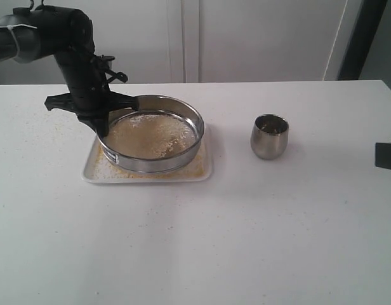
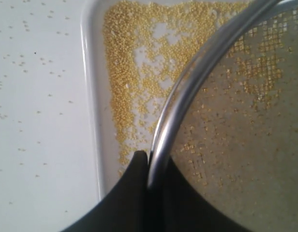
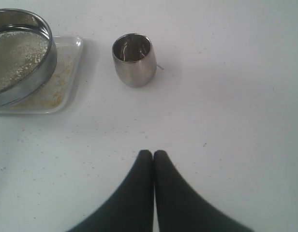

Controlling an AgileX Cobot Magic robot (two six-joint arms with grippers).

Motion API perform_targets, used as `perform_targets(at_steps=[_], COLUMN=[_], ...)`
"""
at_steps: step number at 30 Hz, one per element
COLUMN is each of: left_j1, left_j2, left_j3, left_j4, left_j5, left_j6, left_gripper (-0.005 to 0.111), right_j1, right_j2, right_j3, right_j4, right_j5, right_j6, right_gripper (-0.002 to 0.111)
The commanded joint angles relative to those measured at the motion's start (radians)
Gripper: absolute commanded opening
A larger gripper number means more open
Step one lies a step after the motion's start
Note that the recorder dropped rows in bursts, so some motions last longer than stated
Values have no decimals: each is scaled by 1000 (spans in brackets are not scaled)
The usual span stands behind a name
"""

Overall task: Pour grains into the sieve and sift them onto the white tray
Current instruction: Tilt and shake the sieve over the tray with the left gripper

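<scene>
- The tabletop (image 1: 259, 241) has stray granules scattered to the left of the tray. I judge my shakes should be short and level so nothing more goes over the rim.
- The white tray (image 1: 89, 173) lies on the left of the tabletop, under the sieve. Yellow fines already cover much of its floor.
- The sieve (image 1: 159, 166) sits over the tray and within its outline. I cannot tell whether it rests on the tray or hangs just above it, and I would keep it centred there.
- The steel cup (image 1: 270, 136) stands upright to the right, well apart.
- My left hand (image 2: 148, 157) is narrowed onto the sieve's wall, one finger inside and one outside. The pinch must stay firm while I shake.
- My right hand (image 3: 153, 154) is closed on nothing, above bare tabletop.
- The grains (image 1: 154, 136) on the mesh look mixed, so small side-to-side jiggles should leave only the pale kernels there.
</scene>
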Motion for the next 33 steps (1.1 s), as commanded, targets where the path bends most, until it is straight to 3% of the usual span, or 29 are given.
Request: perform_targets(at_steps=[1,33], left_j1=[3,3], left_j2=[-35,-157], left_j3=[-6,-6], left_j4=[-23,-48], left_j5=[47,193], left_j6=[-5,53], left_gripper=[0,0], right_j1=[-6,-6], right_j2=[-6,-6], right_j3=[4,4], right_j4=[-12,-12], right_j5=[-9,-9], right_j6=[-4,-4], right_gripper=[0,0])
